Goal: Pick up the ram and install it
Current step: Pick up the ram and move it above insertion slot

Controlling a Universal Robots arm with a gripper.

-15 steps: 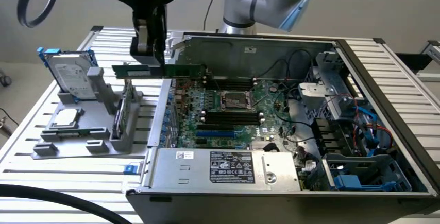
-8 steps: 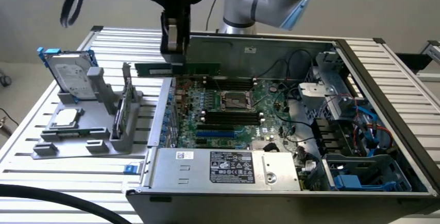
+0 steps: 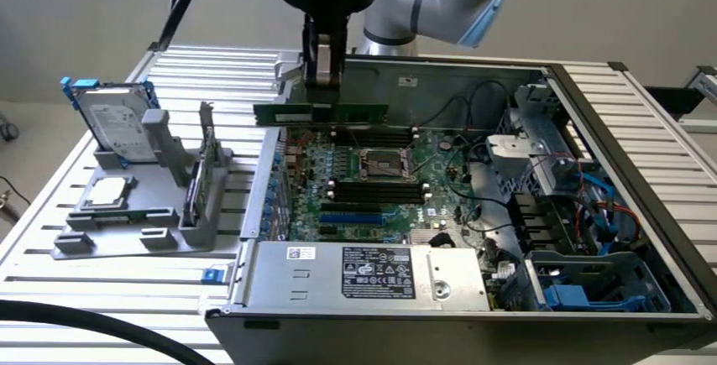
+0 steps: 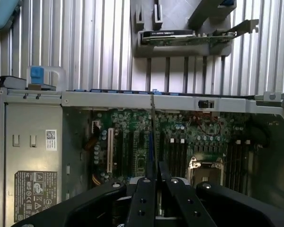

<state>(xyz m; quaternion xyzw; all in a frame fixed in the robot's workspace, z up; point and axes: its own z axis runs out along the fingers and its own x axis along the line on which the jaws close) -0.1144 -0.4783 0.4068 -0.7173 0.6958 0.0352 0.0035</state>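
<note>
My gripper (image 3: 322,98) hangs over the far end of the open computer case (image 3: 627,122), shut on the ram (image 3: 321,114). The ram is a long, narrow green stick held level, just above the motherboard (image 3: 370,182) and apart from it. Black memory slots (image 3: 377,139) lie right under and beside it, next to the processor socket (image 3: 384,164). In the wrist view the ram (image 4: 152,137) shows edge-on as a thin line between my fingers (image 4: 144,201), with the gripper (image 4: 155,176) over the board's slots (image 4: 178,157).
A grey holder (image 3: 134,226) on the slatted table at the exterior view's left carries a hard drive (image 3: 117,122), an upright expansion card (image 3: 203,176) and a small chip (image 3: 107,190). The silver power supply (image 3: 364,274) fills the case's near end. A drive cage and cables (image 3: 560,205) crowd the exterior view's right.
</note>
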